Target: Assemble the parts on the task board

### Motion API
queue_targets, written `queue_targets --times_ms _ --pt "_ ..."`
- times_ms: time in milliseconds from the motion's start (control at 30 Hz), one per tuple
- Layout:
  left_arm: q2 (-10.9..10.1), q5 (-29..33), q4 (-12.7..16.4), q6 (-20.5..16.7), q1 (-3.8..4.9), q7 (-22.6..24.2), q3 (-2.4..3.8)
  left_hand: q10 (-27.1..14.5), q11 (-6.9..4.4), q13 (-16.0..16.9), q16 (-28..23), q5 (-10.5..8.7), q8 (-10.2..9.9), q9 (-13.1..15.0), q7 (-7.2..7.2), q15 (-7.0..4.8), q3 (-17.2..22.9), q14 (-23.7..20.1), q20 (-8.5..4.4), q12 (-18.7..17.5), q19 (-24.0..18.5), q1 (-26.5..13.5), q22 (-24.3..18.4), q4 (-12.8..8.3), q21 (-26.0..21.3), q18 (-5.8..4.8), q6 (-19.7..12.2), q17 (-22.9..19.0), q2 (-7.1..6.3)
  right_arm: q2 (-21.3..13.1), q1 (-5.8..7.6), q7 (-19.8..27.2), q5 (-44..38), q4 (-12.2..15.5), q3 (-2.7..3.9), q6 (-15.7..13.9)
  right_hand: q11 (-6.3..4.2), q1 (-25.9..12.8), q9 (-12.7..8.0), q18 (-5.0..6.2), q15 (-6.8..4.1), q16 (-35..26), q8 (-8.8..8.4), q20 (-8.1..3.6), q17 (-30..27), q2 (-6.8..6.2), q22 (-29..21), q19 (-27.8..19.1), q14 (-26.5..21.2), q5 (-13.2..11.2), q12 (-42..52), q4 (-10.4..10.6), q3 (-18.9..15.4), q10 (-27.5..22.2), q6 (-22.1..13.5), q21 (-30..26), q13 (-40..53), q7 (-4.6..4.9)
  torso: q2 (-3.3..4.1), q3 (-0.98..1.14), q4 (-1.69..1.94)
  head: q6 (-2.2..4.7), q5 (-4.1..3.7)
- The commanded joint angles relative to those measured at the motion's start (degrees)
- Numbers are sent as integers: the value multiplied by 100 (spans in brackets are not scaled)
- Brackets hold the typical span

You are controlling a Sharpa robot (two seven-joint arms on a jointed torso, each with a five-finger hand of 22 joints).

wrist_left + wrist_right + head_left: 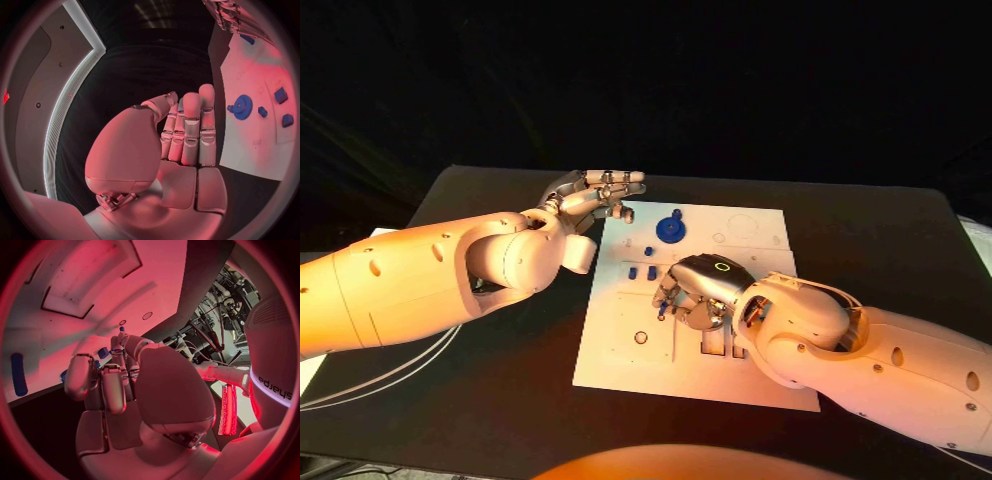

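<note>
The white task board [733, 375] lies in the middle of the table. A blue gear [671, 228] sits near its far edge, also seen as the gear [242, 106]. Three small blue parts [642, 271] stand below it. My left hand [596, 192] hovers at the board's far left corner with its fingers straight and together. It holds nothing. My right hand [697, 290] is curled down over the board's middle and holds a small blue part [103, 352] between thumb and fingers. A long blue part [19, 374] lies on the board nearby.
Empty recesses and round holes [640, 338] mark the board's near half. Black table [488, 400] surrounds the board on all sides. White cables [387, 370] trail along the table's left side under my left arm.
</note>
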Motion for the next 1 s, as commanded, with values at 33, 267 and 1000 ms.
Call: queue_targets --times_ms 33,267,1000 --pt "7 -14 11 135 1 37 3 -41 -5 -9 14 -6 -20 -10 3 -3 -9 -37 9 36 -23 -10 -8 -31 -18 108 -28 -8 43 14 -12 55 -113 -13 -3 182 -170 -79 12 24 39 21 13 22 287 20 -3 -5 366 -35 23 -18 27 185 3 13 7 47 1 1 0 -11 4" --pt "8 -14 8 143 1 29 3 -41 -5 -9 14 -6 -20 -10 3 -3 -9 -37 9 36 -23 -10 -8 -31 -18 108 -28 -8 43 33 -26 56 -121 -21 -11 284 -170 -104 16 25 40 20 15 25 285 16 -3 -7 366 -51 25 -25 17 183 4 13 8 47 2 3 -2 -28 18" --pt "4 -14 2 140 1 34 3 -41 -5 -9 14 -6 -20 -10 3 -3 -9 -37 9 36 -23 -10 -8 -31 -18 108 -28 -8 43 46 -32 -48 -204 -16 -23 438 -163 -197 23 28 48 16 9 34 275 14 -15 -21 363 -72 17 -37 -29 148 -17 2 4 53 0 0 -2 -43 30"
